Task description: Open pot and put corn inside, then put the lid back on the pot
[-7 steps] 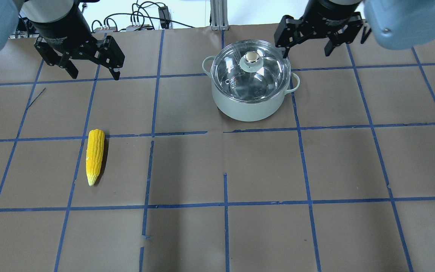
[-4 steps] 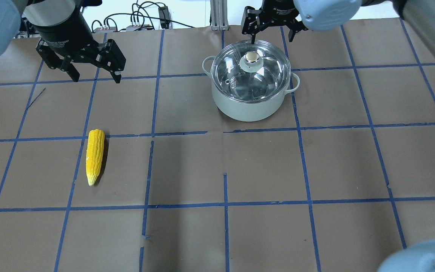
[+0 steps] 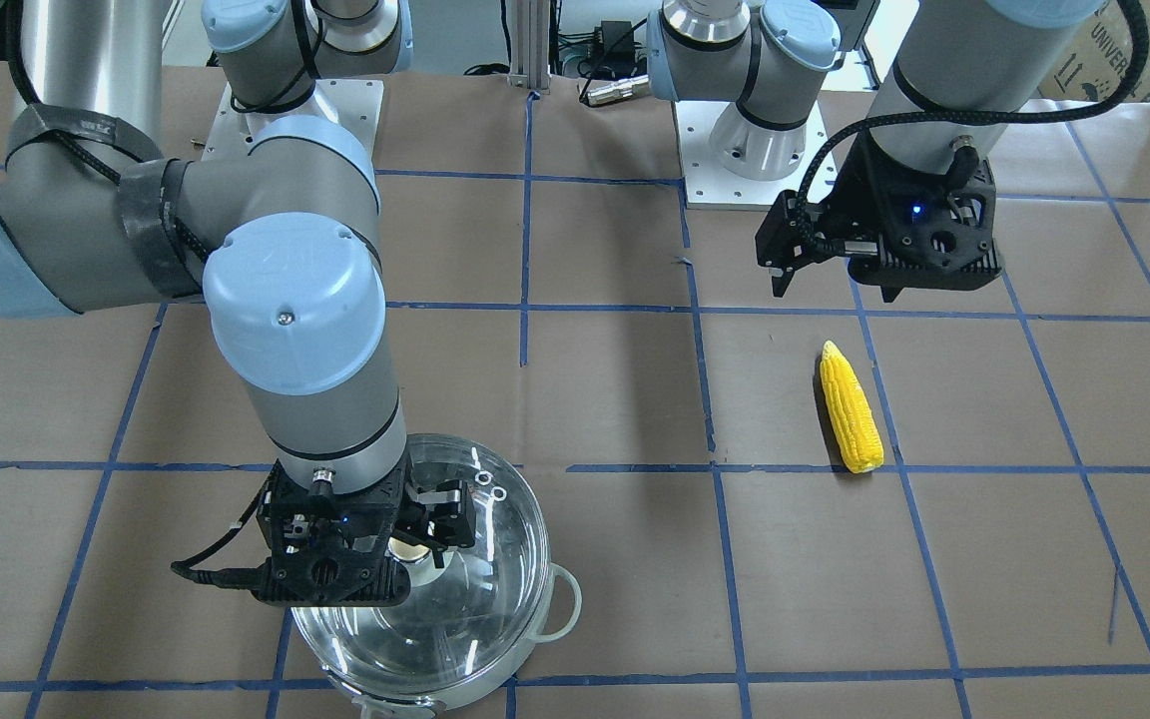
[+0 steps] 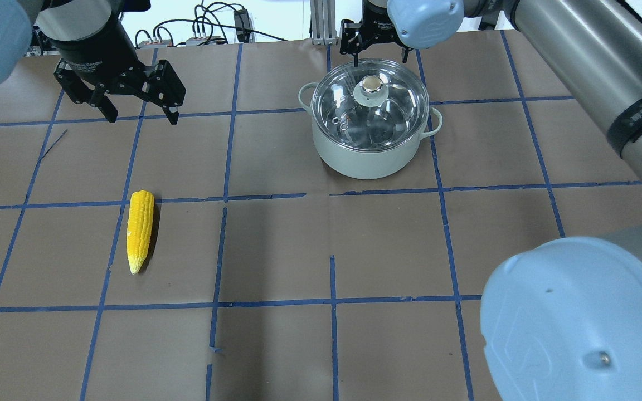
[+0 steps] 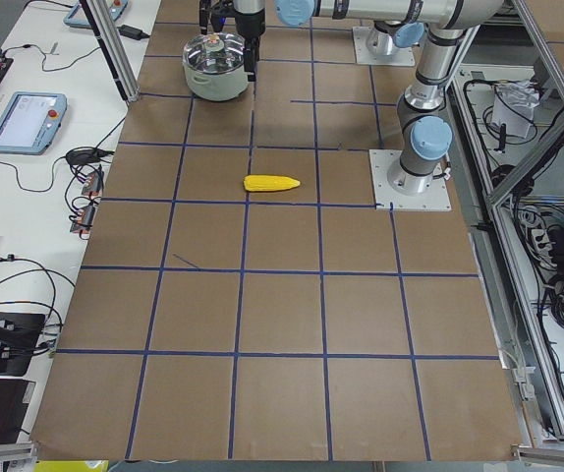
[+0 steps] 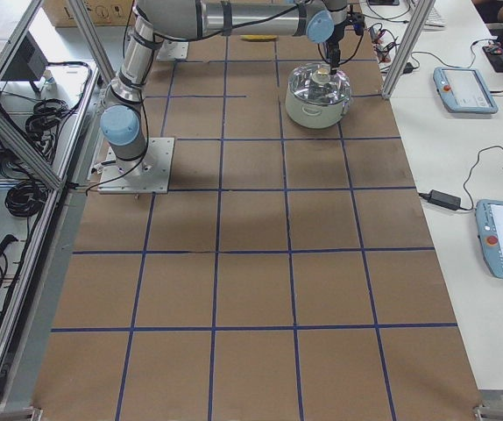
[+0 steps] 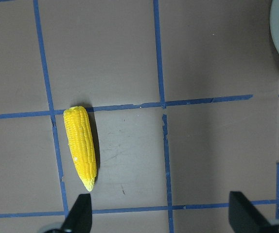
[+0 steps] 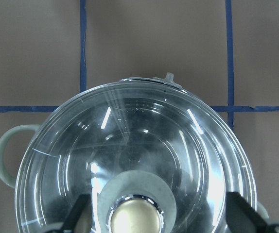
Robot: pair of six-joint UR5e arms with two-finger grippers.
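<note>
My brown-paper counter (image 4: 388, 250) with its blue tape grid carries everything. The round pale grey-green pot (image 4: 368, 159) with the shiny steel inside stands at the far side with its clear domed glass lid (image 4: 393, 111) on, so I judge the lid comes first. The tapered yellow corn cob (image 4: 139, 229) lies well apart. My right arm reaches over the pot with its wrist pointing down, and the right fingers (image 8: 76, 218) are spread either side of the cream knob (image 8: 137, 216), gripping nothing. The left fingers (image 7: 78, 216) hang open short of the corn.

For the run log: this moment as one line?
right gripper open over knob; clear glass domed lid on round steel pot; yellow corn cob on table; left gripper open
</note>
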